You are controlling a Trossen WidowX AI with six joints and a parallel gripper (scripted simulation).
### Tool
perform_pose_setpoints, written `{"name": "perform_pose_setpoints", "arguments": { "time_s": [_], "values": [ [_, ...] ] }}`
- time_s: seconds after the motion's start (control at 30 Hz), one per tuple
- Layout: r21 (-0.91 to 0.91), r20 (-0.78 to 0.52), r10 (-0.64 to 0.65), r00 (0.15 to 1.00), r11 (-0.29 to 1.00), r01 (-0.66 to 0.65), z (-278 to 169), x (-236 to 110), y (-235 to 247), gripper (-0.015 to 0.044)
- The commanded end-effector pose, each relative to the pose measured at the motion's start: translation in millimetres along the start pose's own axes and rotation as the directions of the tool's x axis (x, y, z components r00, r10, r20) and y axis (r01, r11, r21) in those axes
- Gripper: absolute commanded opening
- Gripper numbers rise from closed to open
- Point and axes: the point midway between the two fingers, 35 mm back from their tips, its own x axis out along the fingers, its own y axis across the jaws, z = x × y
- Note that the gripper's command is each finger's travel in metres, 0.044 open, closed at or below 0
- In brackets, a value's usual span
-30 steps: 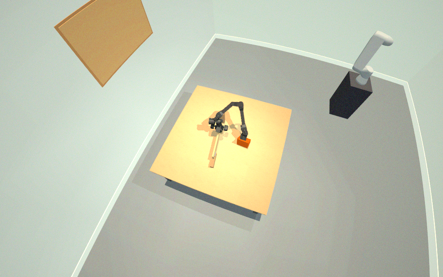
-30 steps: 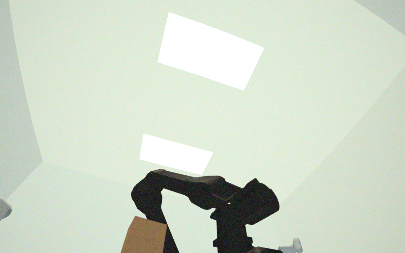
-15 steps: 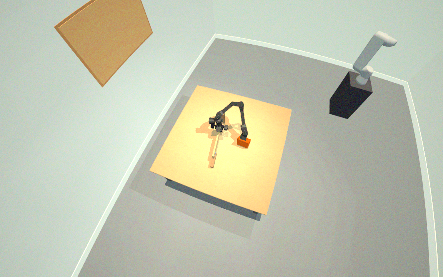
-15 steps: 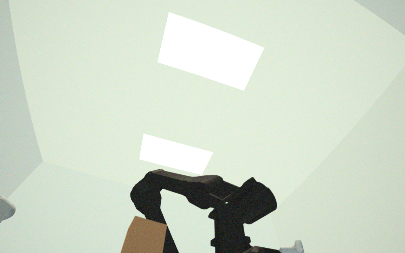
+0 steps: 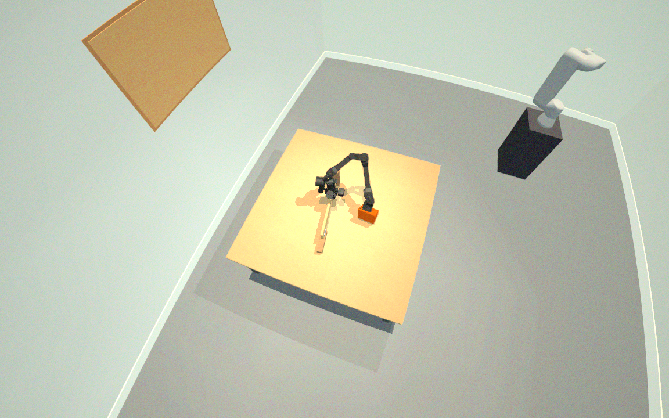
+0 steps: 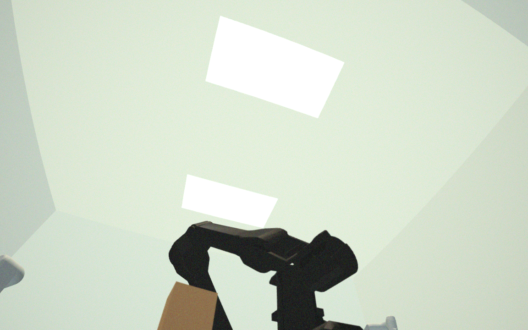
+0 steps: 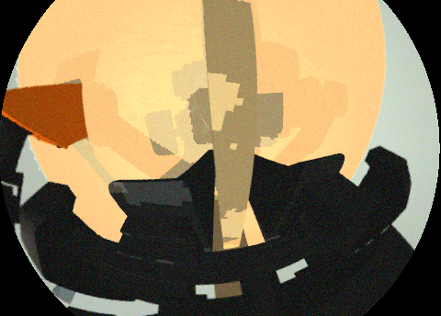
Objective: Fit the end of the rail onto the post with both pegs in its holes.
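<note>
The pale bed rail (image 5: 326,218) (image 7: 231,40) runs from my gripper to the bracket end of the low footboard block (image 5: 320,246). My gripper (image 5: 331,197) (image 7: 223,152) is shut on the rail, one finger on each side, near its post end. In the top view, a brown patch behind the gripper is probably the post (image 5: 335,176). A small brown piece (image 7: 228,289) shows through a gap in the gripper in the wrist view. The pegs, the holes and the contact between rail and post are hidden. I cannot tell whether the rail is level.
The arm stands on an orange base block (image 5: 367,214) (image 7: 50,111) beside the rail, on the wooden table (image 5: 378,275). A brown block (image 6: 189,307) stands low in the exterior view; I cannot tell which part it is. A white arm (image 5: 555,78) on a dark pedestal (image 5: 524,148) is away from the table.
</note>
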Motion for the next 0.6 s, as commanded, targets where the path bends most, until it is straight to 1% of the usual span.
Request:
{"name": "perform_pose_setpoints", "arguments": {
  "time_s": [0.0,0.57],
  "values": [
    [-0.002,0.000,-0.008,1.000,1.000,0.008,-2.3,-1.9,-1.4,0.0000],
    [-0.002,0.000,-0.008,1.000,1.000,0.008,-7.4,-2.8,-1.4,0.0000]
  ]
}}
